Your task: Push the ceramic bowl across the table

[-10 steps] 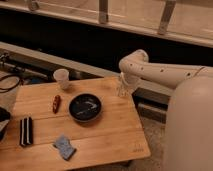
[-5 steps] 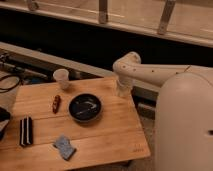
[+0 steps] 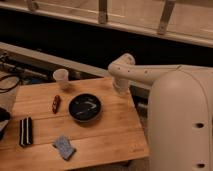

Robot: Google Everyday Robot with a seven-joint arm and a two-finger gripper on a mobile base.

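Observation:
The ceramic bowl (image 3: 85, 107) is round, shallow and dark with pale streaks inside. It sits a little right of the middle of the light-brown wooden table (image 3: 110, 135). My gripper (image 3: 121, 90) hangs from the white arm over the table's far right edge, to the right of and behind the bowl, apart from it. The arm's wrist hides most of it.
A small whitish cup (image 3: 61, 78) stands at the table's far edge. A small red object (image 3: 56, 103) lies left of the bowl. A black-and-white striped item (image 3: 25, 131) lies near the left edge, a blue sponge (image 3: 64, 147) near the front. My white body (image 3: 180, 125) fills the right.
My arm has swung left and a little lower, bringing the gripper closer to the table's far right edge. The bowl and the other objects have not moved.

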